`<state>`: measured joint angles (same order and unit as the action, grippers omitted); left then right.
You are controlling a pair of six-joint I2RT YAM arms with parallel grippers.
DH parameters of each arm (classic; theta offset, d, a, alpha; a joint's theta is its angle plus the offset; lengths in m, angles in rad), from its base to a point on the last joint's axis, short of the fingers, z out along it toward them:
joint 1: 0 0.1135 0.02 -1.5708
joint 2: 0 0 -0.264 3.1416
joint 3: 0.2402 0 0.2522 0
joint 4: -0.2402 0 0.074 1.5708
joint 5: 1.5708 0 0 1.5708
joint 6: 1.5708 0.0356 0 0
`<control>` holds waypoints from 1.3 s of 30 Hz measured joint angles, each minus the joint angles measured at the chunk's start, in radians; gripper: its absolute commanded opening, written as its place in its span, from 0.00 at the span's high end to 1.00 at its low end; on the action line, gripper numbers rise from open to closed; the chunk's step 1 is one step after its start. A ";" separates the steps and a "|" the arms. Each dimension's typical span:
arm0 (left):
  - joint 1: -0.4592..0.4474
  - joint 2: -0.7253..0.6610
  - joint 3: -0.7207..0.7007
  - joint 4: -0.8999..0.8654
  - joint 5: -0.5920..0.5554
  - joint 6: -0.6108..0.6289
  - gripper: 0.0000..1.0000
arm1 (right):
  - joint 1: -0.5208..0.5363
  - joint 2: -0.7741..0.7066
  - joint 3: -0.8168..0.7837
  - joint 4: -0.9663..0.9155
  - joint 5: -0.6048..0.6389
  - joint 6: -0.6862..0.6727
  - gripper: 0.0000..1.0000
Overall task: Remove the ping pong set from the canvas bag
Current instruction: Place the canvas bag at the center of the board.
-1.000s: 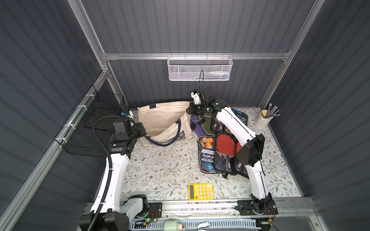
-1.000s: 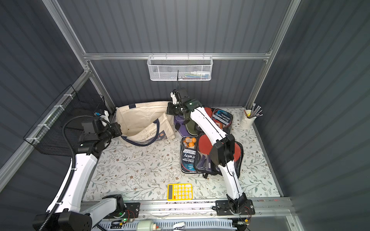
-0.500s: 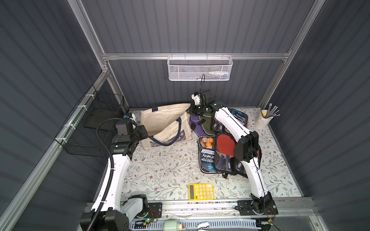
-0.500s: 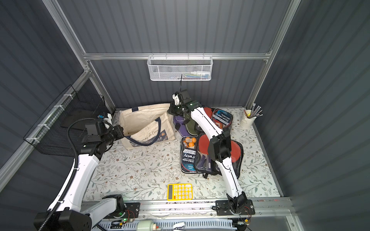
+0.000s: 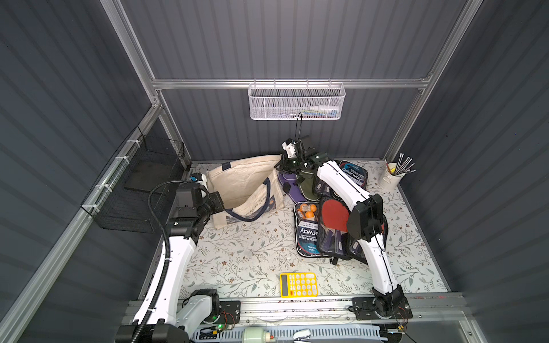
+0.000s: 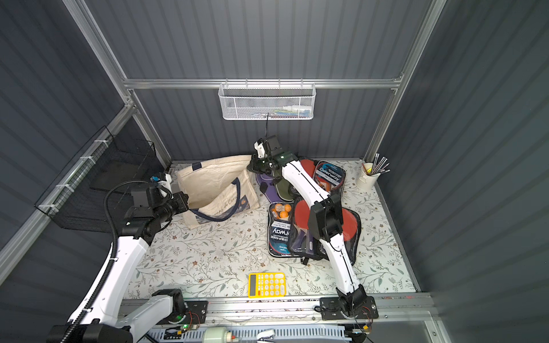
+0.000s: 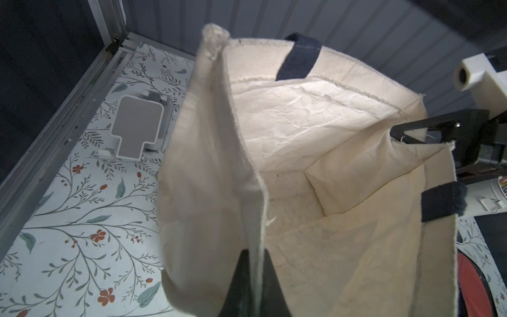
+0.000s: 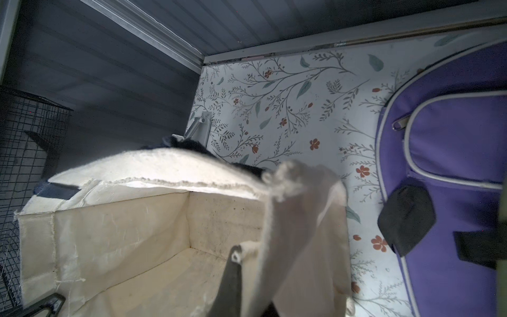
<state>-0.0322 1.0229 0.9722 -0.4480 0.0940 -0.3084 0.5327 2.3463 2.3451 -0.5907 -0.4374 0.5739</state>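
**Arm pose**

- Left arm: it rises from its base at the near left edge, bends at a raised elbow and points its wrist at the bag (image 5: 243,181). The left pincer (image 5: 221,205) is clenched on the bag's rim at the near left corner. In the left wrist view its fingers (image 7: 236,291) pinch the rim seam between them.
- Right arm: it climbs from the near right base to an elbow above the ping pong set (image 5: 309,237). The forearm then reaches back and left over a purple case (image 5: 289,185). The right pincer (image 5: 280,167) is clenched on the rim at the far right corner and holds that corner up.

**Task items**

- The bag sits on the tabletop (image 5: 243,252) at the back left, its mouth held open between the two pincers. A navy handle hangs over the printed near wall.
- The ping pong set lies flat on the tabletop to the right of the bag and apart from it. The right arm partly covers it.

**Change over the last second**

- The left pincer has shifted toward the near right, closer to the right pincer, drawing the bag's left corner with it.
- The right pincer has kept about the same place.
- The ping pong set and the calculator (image 5: 298,285) have not moved.
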 measured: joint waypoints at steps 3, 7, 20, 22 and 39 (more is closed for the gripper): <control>-0.002 0.000 -0.001 -0.003 0.000 0.001 1.00 | 0.000 -0.022 -0.029 0.001 0.000 0.000 0.99; -0.002 0.000 -0.001 -0.005 0.001 0.000 1.00 | 0.000 -0.043 -0.051 0.000 0.012 -0.003 1.00; -0.015 0.000 -0.001 -0.010 0.031 0.000 1.00 | -0.003 -0.049 0.006 -0.038 0.037 -0.008 0.90; -0.015 0.000 -0.001 -0.015 0.035 0.000 1.00 | -0.003 -0.049 0.004 -0.040 0.042 -0.007 0.85; -0.015 0.007 0.001 -0.030 0.023 0.013 0.28 | -0.004 -0.050 -0.051 -0.011 0.045 -0.007 0.56</control>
<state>-0.0471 1.0302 0.9733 -0.4778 0.1165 -0.2955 0.5289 2.2967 2.2944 -0.6022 -0.3920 0.5667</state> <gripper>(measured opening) 0.632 0.404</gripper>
